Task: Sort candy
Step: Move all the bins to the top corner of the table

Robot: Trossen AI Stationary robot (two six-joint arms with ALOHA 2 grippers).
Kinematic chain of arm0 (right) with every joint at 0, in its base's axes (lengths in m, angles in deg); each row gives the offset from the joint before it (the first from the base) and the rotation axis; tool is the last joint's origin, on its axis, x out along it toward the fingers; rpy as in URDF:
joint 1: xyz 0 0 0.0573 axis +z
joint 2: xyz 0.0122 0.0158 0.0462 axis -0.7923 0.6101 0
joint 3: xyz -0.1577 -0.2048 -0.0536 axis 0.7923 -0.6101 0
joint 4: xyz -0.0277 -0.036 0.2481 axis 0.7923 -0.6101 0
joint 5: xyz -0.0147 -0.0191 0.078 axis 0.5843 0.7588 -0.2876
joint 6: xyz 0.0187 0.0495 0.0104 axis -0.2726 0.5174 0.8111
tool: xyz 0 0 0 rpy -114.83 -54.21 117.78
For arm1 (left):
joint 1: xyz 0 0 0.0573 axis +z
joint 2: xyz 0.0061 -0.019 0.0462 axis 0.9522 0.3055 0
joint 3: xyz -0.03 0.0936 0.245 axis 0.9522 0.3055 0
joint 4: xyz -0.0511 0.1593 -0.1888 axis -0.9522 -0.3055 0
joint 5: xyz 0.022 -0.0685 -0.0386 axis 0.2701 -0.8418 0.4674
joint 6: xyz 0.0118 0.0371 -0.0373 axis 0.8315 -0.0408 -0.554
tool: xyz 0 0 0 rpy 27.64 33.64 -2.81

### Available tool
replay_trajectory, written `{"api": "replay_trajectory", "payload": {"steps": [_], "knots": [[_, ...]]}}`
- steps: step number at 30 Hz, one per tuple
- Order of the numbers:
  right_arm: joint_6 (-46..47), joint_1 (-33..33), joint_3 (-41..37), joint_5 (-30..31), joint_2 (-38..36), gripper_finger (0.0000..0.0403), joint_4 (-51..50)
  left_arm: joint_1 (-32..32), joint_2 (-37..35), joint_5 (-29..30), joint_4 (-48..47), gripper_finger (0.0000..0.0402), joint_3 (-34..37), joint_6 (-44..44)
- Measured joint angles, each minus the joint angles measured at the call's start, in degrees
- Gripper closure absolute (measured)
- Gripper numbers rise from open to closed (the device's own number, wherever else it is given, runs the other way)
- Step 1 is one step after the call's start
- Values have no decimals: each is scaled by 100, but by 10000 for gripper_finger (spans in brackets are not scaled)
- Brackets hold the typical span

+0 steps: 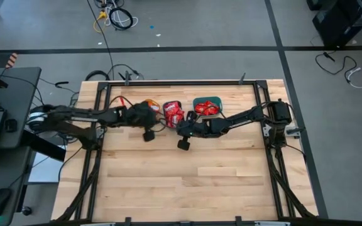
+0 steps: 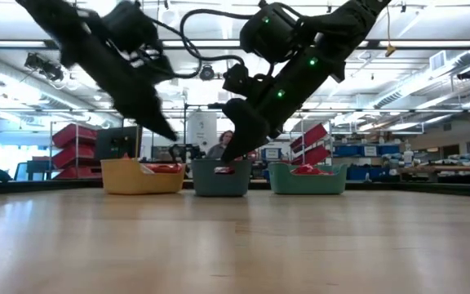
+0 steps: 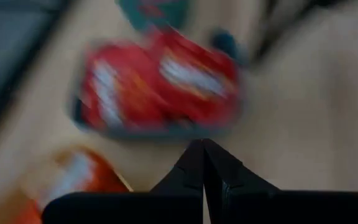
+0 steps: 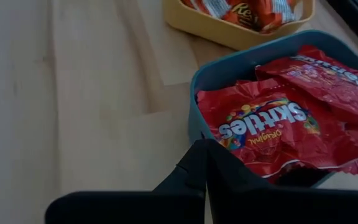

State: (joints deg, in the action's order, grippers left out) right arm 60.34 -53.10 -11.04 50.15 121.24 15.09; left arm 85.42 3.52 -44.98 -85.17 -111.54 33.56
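Note:
Three small bins stand in a row near the table's far edge. The yellow bin (image 1: 148,105) holds orange-and-white packets (image 4: 241,12). The middle teal bin (image 1: 173,113) holds wider red packets with white marks (image 4: 272,124). The right teal bin (image 1: 206,106) holds red candy (image 2: 307,170). My left gripper (image 3: 202,150) is shut and empty, hovering by the yellow bin and pointing at the middle bin (image 3: 160,87). My right gripper (image 4: 205,152) is shut and empty, just off the middle bin's rim (image 4: 194,106), on its near right side.
Bare wood (image 1: 187,182) fills the near half of the table. Black frame rails (image 1: 275,169) run along its left and right sides. Both arms reach in over the bins from either side. A person (image 2: 219,147) shows far behind the bins in the low view.

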Motion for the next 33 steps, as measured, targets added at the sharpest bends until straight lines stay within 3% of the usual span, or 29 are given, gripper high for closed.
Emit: {"api": "replay_trajectory", "payload": {"steps": [3, 7, 12, 16, 33], "knots": [[-119, -73, 0, -45, 0, 403, 41, -358, -415, -153, -1420, 401, -162, -333], [-235, -129, 0, -90, 0, 403, 178, -881, -581, -186, -2625, 401, -188, -977], [-289, -132, 0, -126, 0, 403, 252, -1161, -374, 783, -3382, 401, -183, -1657], [-327, -132, 0, -131, 0, 403, 242, -1060, -110, 1261, -3174, 401, -153, -1762], [-481, -705, 0, -595, 0, 403, 413, -237, 1018, 1711, -895, 401, -22, -513]]}}
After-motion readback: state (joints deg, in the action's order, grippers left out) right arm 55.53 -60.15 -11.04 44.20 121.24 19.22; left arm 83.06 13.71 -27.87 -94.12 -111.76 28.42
